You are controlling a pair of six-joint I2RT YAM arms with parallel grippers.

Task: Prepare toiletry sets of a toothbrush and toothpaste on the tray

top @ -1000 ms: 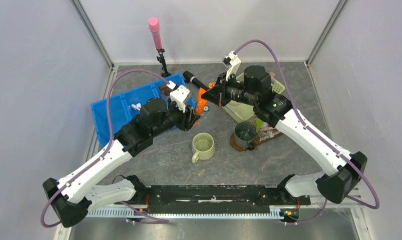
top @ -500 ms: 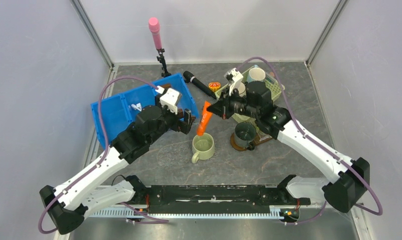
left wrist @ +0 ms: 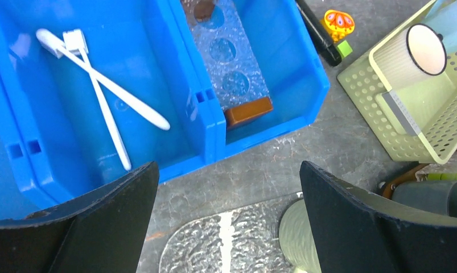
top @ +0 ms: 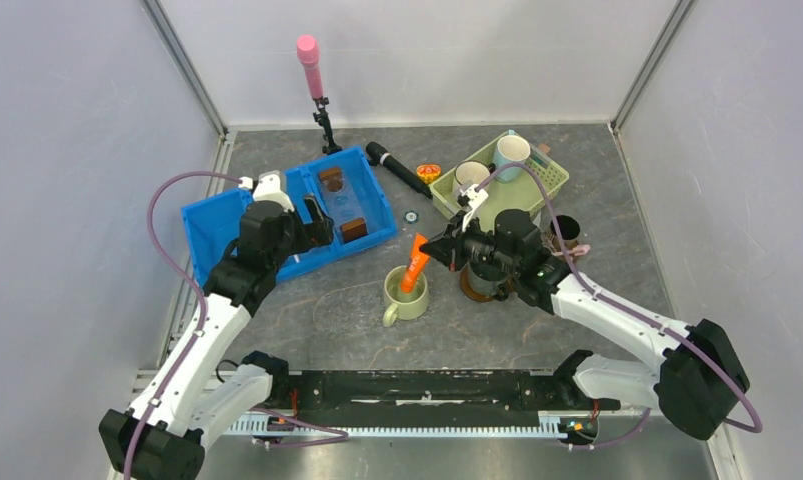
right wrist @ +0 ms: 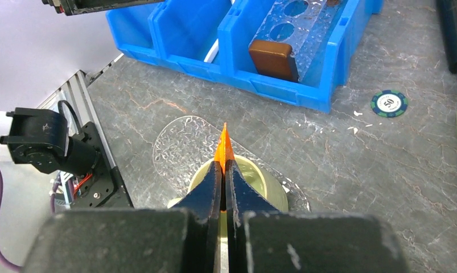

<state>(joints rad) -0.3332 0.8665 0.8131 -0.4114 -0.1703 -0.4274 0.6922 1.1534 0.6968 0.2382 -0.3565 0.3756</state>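
One pale green mug (top: 405, 294) is sitting nearest the bases, and the right gripper (right wrist: 223, 169) is pinching the upper part of the orange tube (top: 413, 267). The tube is slanting down, its lower end dipping into the mug's mouth, so letting go looks like the next move. The tray is lying under the mug and to its left, while farther back the left gripper (left wrist: 226, 199) is hanging wide open over the blue bin (left wrist: 271, 85), with two crossed white toothbrushes (left wrist: 109, 94) lying lengthwise below it, nearest this arm.
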